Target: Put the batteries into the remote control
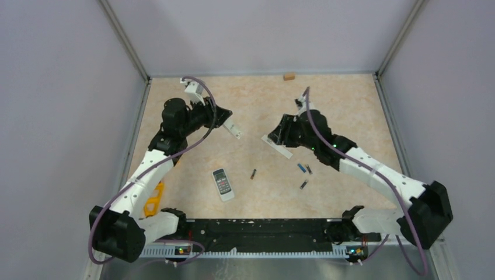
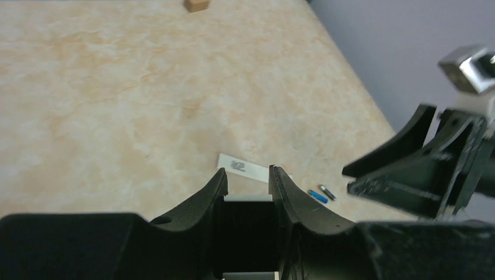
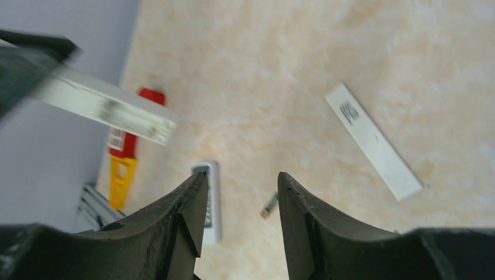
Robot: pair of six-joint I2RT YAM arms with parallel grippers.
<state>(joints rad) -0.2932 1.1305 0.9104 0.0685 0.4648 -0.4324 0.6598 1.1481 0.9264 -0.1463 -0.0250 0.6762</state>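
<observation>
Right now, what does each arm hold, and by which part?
The left gripper holds the long white remote by one end, the rest jutting out. The right gripper has its jaws open, holding nothing.

The table [image 1: 327, 99] is seen as a smooth, marble-patterned beige surface with a faint sheen. Matt black plastic, slightly grainy, is shown on the right gripper [image 3: 240, 186]. Smooth white plastic is made out on the held remote [image 3: 105, 108] and the loose strip [image 3: 373, 142]. A glossy skin is caught on the bluish battery [image 2: 317, 195], and bright polished metal on a fitting [image 2: 467, 67]. The small block [image 1: 289, 76] is read as bare wood.
</observation>
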